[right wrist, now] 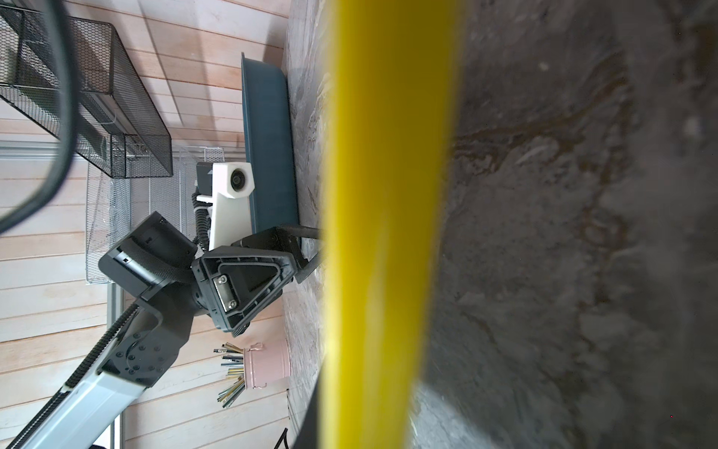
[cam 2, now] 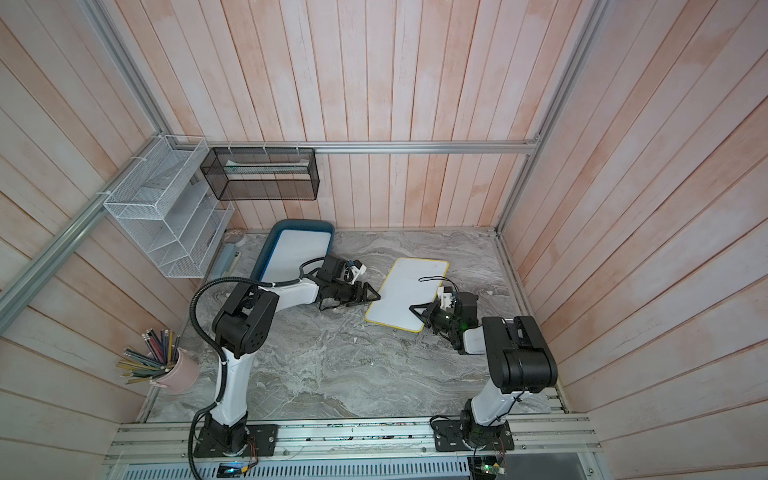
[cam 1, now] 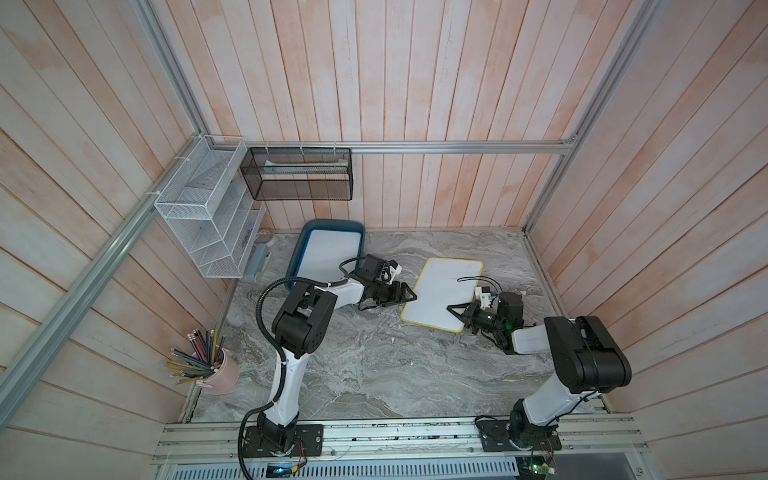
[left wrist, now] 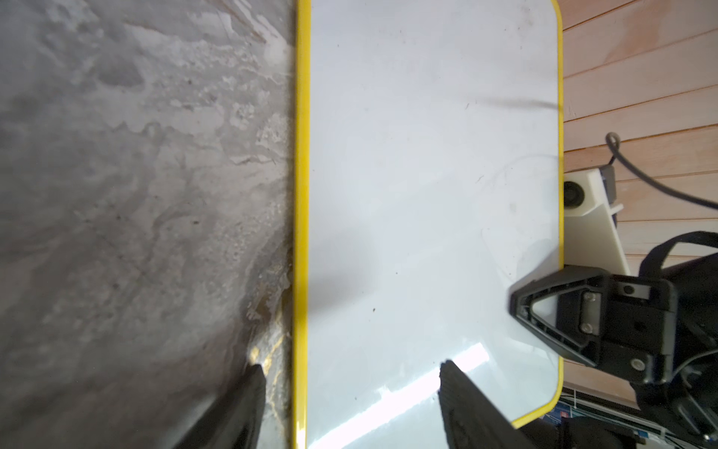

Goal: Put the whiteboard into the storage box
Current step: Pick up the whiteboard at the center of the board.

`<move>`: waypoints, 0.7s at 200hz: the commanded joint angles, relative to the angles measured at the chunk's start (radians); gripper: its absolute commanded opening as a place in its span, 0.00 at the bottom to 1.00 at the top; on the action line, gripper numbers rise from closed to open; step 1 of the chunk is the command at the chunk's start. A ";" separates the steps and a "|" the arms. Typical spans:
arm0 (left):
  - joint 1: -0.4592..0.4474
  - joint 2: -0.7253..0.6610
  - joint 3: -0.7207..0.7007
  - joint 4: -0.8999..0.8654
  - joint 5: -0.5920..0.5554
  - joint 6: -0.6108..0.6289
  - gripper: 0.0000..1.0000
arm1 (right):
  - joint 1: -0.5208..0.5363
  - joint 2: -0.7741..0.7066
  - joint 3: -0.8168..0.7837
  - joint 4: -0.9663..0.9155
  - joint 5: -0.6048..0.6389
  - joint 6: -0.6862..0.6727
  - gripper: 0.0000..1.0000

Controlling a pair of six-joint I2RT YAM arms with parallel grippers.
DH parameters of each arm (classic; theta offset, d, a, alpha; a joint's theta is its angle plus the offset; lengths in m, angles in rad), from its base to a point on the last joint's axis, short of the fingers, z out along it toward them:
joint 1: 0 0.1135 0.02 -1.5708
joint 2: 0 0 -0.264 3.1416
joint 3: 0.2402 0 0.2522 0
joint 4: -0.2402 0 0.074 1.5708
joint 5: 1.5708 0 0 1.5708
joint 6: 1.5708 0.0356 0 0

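Lying on the marble table (cam 1: 374, 365), right of centre in both top views, is the yellow-rimmed whiteboard (cam 1: 442, 291) (cam 2: 405, 291), angled, with its short ends toward the top and bottom of the frame. Can't tell whether it lies flat or is lifted at one side.

The right gripper (cam 1: 452, 309) (cam 2: 414, 309) comes in from the lower right and is clamped on the whiteboard's right long edge near the lower corner. In the left wrist view one of its fingers (left wrist: 544, 311) lies over the board face. The right wrist view is crossed down the middle by the blurred yellow rim (right wrist: 388, 194).

The left gripper (cam 1: 411, 296) (left wrist: 351, 365) sits at the board's left long edge with its jaws apart, one finger over the table and one over the board. Contact unclear.

The storage box (cam 1: 332, 223) (cam 2: 301, 223) is at upper left of the table against the back wall, well apart from the whiteboard, with a second white board (cam 1: 328, 253) lying inside.

A pink cup (cam 1: 224, 374) of pencils stands at lower left.
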 commanded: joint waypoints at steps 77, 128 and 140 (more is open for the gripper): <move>0.006 0.020 0.024 -0.060 0.066 -0.021 0.73 | -0.039 -0.133 0.102 -0.179 -0.156 -0.199 0.00; 0.019 -0.009 0.032 -0.086 0.053 -0.010 0.73 | -0.039 -0.158 0.114 -0.197 -0.167 -0.200 0.00; 0.027 -0.031 0.028 -0.091 0.034 -0.010 0.73 | -0.039 -0.164 0.119 -0.201 -0.161 -0.203 0.00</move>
